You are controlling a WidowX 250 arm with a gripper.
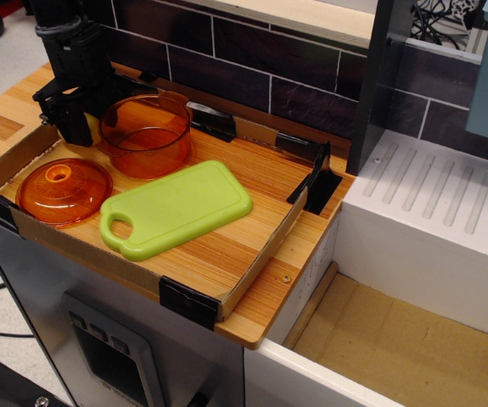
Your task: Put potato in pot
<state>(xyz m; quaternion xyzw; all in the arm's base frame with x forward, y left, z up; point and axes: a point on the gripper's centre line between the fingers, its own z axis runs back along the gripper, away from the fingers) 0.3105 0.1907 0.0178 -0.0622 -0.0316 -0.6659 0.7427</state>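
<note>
The translucent orange pot (146, 136) stands upright and empty at the back left of the wooden tray (227, 254). My black gripper (75, 127) is lowered just left of the pot, over the spot where the potato lay. The potato is partly hidden behind the gripper, and a bit of its yellow shows. The fingers point down and look dark against the arm. I cannot tell how far apart they are or whether they hold anything.
An orange domed lid with a knob (64, 191) lies at the tray's front left. A green cutting board (176, 208) lies in the middle. The dark tiled wall (269, 68) runs behind, and a white drain rack (430, 195) is to the right.
</note>
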